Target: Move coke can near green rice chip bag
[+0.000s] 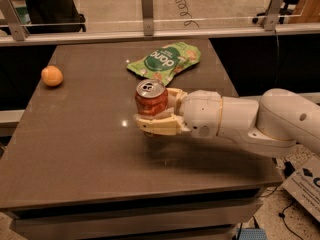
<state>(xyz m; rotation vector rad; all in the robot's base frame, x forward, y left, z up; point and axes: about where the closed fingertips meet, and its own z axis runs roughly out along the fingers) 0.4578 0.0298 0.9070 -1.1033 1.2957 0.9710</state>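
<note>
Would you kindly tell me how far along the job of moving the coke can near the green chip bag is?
Done: the gripper is shut on the coke can, which is upright. In hand: it holds the can just short of the green chip bag. Left: set it down beside the bag and release.

Smooth cream plastic tool (155, 115) around shiny metal coke can (150, 99), over polished, faintly reflective tabletop (85, 149).
</note>
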